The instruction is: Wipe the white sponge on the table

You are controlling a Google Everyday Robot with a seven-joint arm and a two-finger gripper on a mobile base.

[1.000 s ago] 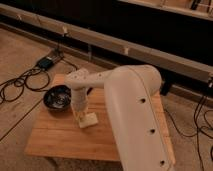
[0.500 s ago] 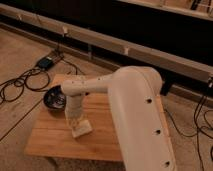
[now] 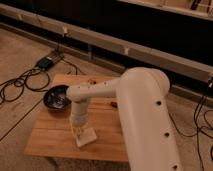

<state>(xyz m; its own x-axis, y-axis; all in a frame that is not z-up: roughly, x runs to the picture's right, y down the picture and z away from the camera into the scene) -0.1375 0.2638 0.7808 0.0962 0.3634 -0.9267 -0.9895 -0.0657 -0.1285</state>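
A low wooden table (image 3: 52,136) is shown from above, and a large white robot arm (image 3: 145,120) fills the right of the view. A dark bowl (image 3: 56,97) is set on the table and is used here as the reference point. The forearm is bent down just right of the bowl. The gripper (image 3: 79,131) is placed in front of the bowl and slightly to its right, down at the tabletop. Its fingers are drawn together, and the white sponge (image 3: 87,138) appears to be pinched at their tip. The sponge is laid against the wood at a slant, near the bowl but apart from it, on the side nearer the camera.

Several risks can be judged from this. The sponge seems to be gripped by a small part only, so it could be twisted loose or folded over if too much pressure is applied. The bowl could be knocked by the wrist if a stroke is swept back toward it. The sponge could be carried off the table edge if a stroke is drawn further away from the bowl.
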